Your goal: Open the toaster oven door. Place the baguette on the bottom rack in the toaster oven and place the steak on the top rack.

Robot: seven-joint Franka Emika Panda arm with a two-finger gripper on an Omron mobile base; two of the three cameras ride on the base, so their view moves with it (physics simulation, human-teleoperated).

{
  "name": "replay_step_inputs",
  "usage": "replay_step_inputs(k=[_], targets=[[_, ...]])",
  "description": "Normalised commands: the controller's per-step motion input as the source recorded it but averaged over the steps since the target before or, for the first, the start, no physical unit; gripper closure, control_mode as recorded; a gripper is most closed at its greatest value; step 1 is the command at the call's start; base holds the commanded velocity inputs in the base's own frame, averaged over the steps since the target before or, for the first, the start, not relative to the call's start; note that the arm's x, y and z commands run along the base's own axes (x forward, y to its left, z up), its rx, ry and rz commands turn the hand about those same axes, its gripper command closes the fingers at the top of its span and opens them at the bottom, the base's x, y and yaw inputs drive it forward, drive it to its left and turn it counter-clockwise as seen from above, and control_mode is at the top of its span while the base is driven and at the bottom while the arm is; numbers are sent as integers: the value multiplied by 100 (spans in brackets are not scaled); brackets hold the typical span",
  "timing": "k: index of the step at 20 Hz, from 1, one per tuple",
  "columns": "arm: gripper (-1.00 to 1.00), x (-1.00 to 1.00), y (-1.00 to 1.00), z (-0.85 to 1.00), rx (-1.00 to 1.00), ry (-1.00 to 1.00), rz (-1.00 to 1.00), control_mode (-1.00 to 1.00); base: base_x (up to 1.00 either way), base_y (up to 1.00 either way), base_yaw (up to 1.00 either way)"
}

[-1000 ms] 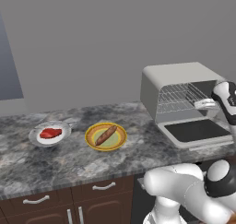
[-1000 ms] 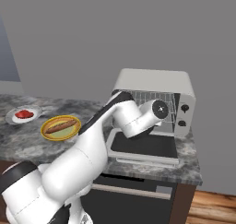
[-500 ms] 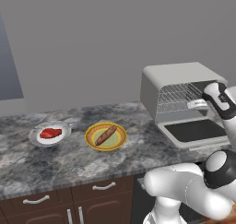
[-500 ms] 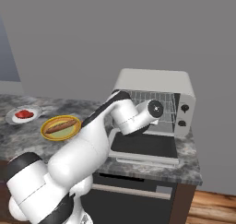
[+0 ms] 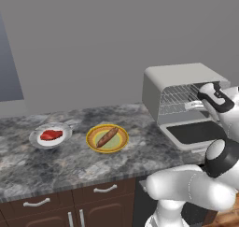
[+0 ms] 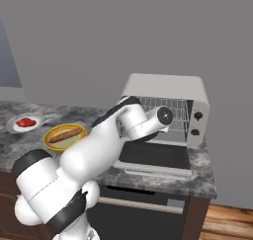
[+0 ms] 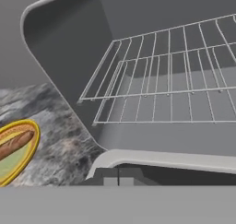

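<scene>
The toaster oven [image 5: 179,79] stands at the counter's right end, and the toaster oven door [image 5: 198,132] lies folded down flat in front of it. The top rack [image 7: 170,64] and the bottom rack [image 7: 161,105] are both bare. My gripper [image 5: 190,106] hovers above the door at the oven mouth, shut, with nothing between its fingers [image 7: 118,178]. The baguette [image 5: 107,137] lies on a yellow-rimmed green plate [image 5: 119,145]. Left of it, the steak [image 5: 51,135] rests on a white plate [image 5: 38,141]. The right base view shows the oven [image 6: 170,93], baguette [image 6: 63,134] and steak [image 6: 24,122].
A grey marble counter [image 5: 60,163] runs over dark wood drawers [image 5: 46,205]. A plain grey wall [image 5: 93,44] stands behind. My own arm [image 6: 113,135] crosses in front of the oven's left side in the right base view.
The hand has drifted slightly left in front of the open oven. The door, both plates and the food have not moved.
</scene>
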Motion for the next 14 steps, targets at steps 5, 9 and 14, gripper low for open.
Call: replay_step_inputs(k=[5,9,14], targets=[[100,23,0,-30,0,0,0,-100,0,0,0],[100,21,0,-27,0,0,0,-100,0,0,0],[100,27,0,-16,0,-2,0,-100,0,0,0]])
